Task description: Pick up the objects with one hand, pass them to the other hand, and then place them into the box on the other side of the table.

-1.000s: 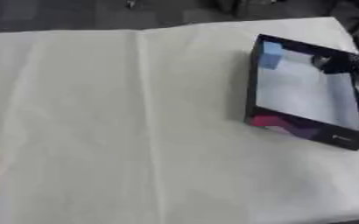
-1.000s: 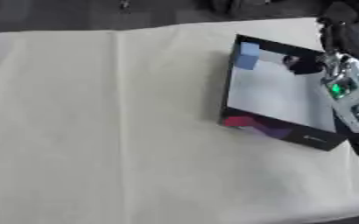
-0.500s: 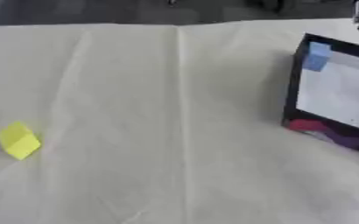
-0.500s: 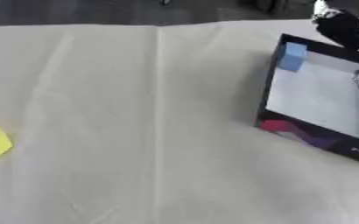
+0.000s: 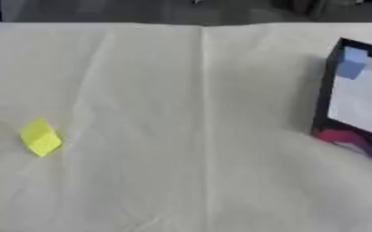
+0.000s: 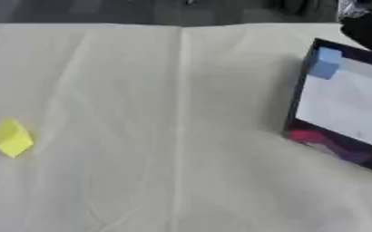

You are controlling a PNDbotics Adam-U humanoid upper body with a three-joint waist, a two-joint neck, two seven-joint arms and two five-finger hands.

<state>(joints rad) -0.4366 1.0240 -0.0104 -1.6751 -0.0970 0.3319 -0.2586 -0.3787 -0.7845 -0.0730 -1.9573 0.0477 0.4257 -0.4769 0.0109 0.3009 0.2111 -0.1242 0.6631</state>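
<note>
While your left eye view shows no hand at all, it does show the yellow block (image 5: 40,136) lying on the cream cloth (image 5: 197,113) at far left, well apart from the black box (image 5: 329,99) holding a blue block (image 5: 350,62). In your right eye view, a dark blurred shape fills the upper right corner beyond the box; whether it's your right hand, and how its fingers stand, you cannot tell.

No readable text; box (image 6: 332,145) side print illegible
</note>
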